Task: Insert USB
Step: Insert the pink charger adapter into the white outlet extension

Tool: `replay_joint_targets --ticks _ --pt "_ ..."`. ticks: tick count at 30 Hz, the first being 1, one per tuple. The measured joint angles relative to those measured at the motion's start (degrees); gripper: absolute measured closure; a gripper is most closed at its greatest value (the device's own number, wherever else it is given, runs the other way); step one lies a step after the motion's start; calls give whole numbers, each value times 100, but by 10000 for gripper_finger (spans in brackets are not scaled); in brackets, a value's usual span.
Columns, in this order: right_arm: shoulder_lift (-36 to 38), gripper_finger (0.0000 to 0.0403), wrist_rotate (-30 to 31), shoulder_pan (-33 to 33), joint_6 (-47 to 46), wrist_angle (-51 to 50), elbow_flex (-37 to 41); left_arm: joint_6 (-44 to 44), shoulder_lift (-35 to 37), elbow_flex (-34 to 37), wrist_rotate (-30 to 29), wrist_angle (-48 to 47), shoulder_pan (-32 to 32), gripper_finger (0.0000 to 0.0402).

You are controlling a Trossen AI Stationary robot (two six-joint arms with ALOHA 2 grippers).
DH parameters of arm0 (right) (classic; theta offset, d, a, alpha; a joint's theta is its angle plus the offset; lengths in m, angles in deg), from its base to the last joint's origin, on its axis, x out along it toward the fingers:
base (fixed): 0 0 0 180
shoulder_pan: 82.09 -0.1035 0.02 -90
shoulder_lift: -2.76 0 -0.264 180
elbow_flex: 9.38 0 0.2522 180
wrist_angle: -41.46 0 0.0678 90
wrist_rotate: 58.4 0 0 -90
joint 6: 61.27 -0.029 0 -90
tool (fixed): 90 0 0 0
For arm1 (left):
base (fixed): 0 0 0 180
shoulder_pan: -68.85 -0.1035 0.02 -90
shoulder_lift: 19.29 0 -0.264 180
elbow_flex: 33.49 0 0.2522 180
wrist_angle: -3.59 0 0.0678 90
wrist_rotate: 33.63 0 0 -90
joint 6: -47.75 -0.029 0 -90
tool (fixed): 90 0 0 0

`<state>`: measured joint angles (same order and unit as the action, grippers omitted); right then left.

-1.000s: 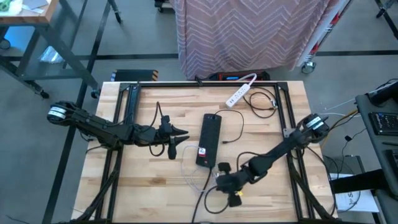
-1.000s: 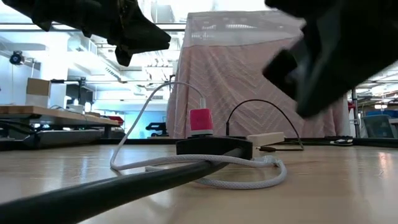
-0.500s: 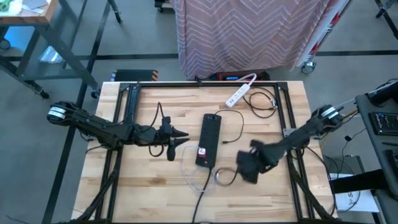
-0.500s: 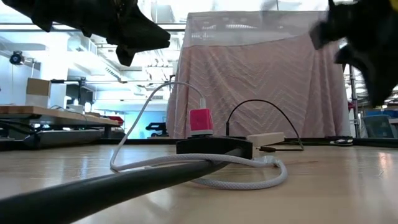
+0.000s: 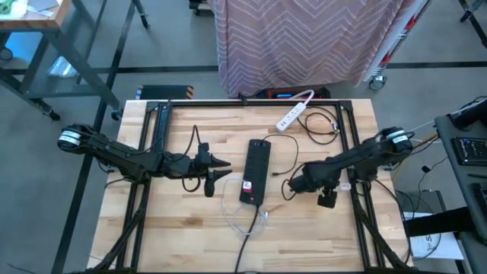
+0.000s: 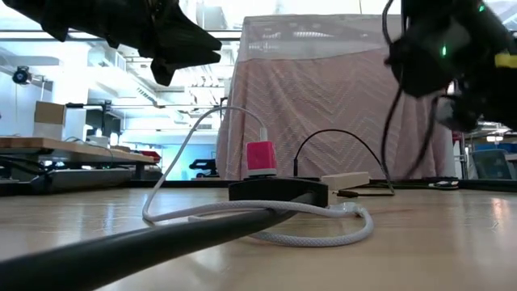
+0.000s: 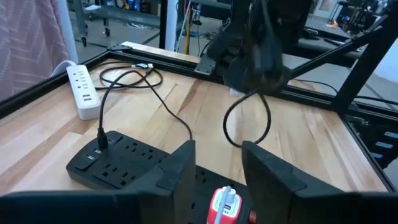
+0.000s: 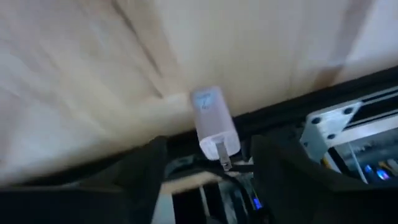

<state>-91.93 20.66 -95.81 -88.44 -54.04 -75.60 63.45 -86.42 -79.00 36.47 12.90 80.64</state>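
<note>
On the black power strip [image 5: 256,170], a red charger [image 5: 246,186] is already seated; the white cable [image 6: 266,217] looks connected. The left gripper [image 5: 225,164] is seen parted and empty, as is the right gripper [image 5: 335,184].

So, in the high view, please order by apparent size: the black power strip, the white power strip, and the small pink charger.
1. Black power strip, lying mid-table: largest.
2. White power strip, near the far edge: clearly shorter and thinner.
3. Small pink charger, plugged into the black strip: smallest.
All sit at table height, so nearness should not distort this order.
</note>
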Motion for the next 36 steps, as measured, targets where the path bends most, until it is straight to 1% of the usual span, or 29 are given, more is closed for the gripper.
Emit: replay_joint_targets --ticks 3,6,8,11,15,22,25,31,36 --pt "-329 120 6 37 405 -1 84 -15 0 0 0 0 0 278" --pt "-651 97 42 55 618 -2 179 -15 0 0 0 0 0 276" --pt "-808 91 42 55 724 0 226 -15 0 0 0 0 0 275" --pt "-933 91 42 50 886 3 301 -15 0 0 0 2 -1 278" --pt "-976 100 43 50 991 95 495 -15 2 0 0 2 0 284" --pt "-978 123 0 50 889 1020 916 -15 4 0 0 2 -2 294" --pt "-976 137 -39 52 844 1133 1024 -16 4 0 0 1 -1 297" --pt "-976 172 -167 52 873 1167 1249 -17 4 0 0 0 0 300" --pt "-976 214 -160 50 971 1200 1376 -17 4 0 0 0 -2 293"
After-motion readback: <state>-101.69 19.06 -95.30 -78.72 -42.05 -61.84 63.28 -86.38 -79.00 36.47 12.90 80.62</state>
